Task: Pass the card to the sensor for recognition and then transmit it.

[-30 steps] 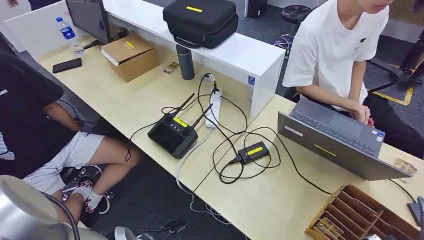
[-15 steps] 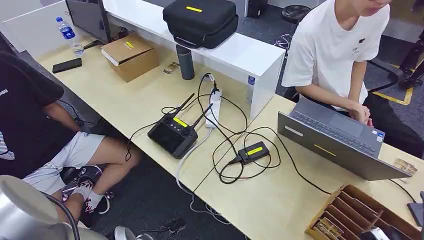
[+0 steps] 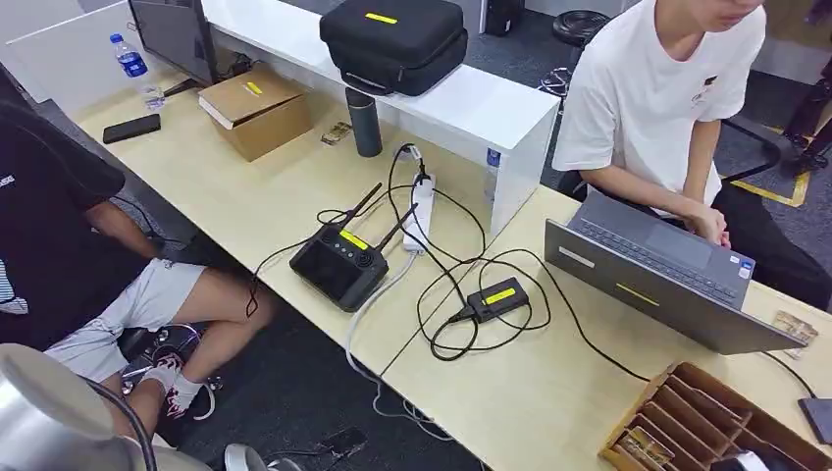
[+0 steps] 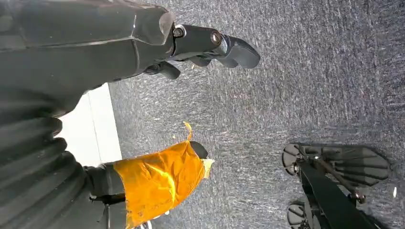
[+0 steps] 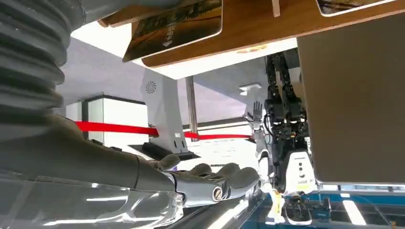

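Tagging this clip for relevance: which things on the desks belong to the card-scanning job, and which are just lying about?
Job:
wooden card rack
cards in the rack
flat black device beside the rack, possibly the sensor
right hand, holding nothing

Lying about:
laptop
black controller
power strip
cardboard box
water bottle
phone

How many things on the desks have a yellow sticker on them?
5: the black case on the white shelf, the cardboard box beside the monitor, the controller with antennas, the small black box among the cables, and the laptop. Others may be hidden.
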`<state>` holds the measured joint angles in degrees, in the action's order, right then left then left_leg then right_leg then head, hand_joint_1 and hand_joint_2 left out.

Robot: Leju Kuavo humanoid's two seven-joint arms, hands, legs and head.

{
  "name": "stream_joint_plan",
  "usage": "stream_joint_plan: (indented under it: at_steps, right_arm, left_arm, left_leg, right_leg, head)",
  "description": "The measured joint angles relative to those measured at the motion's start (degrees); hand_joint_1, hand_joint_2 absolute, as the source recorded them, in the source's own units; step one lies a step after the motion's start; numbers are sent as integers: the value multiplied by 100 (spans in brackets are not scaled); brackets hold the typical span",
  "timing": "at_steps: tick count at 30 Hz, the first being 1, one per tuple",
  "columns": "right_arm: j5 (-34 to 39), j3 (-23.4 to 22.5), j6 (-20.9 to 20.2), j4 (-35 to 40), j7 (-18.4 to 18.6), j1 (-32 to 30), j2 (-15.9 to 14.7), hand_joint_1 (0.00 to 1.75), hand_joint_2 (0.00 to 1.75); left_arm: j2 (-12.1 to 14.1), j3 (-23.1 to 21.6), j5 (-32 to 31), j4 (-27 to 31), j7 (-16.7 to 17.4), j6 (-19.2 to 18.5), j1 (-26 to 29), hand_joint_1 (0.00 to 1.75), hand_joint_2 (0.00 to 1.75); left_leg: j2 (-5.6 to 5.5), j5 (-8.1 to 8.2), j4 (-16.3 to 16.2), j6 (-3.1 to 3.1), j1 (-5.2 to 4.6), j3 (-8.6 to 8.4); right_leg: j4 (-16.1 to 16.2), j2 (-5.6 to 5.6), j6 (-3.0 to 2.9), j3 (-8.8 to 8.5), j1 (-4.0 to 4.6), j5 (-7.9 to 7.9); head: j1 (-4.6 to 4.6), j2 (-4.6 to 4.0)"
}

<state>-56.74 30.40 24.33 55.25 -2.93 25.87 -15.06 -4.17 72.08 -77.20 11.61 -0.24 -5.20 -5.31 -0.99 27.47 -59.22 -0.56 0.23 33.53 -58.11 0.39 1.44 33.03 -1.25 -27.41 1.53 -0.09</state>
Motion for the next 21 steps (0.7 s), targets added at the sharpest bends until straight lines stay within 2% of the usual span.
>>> stream_joint_plan:
  at_steps: [15,16,21]
  right_arm:
    - [-37,-118,4,-48,-72,-13,-2,0,175]
    - [-37,-122,4,-50,-74,-14,-2,175,175]
    - [26,-129,-13,-74,-136,-69,-2,175,175]
  left_arm:
    - [0,0,-11,0,0,20,0,0,175]
    - [0,0,-11,0,0,20,0,0,175]
    - [0,0,-11,0,0,20,0,0,175]
  left_leg:
    - [2,0,-1,0,0,-2]
    - [2,0,-1,0,0,-2]
    - [2,0,-1,0,0,-1]
  right_leg:
    - [0,2,0,-2,0,2]
    - [0,2,0,-2,0,2]
    - [0,2,0,-1,0,2]
  head:
    - [0,0]
    - [0,0]
    - [0,0]
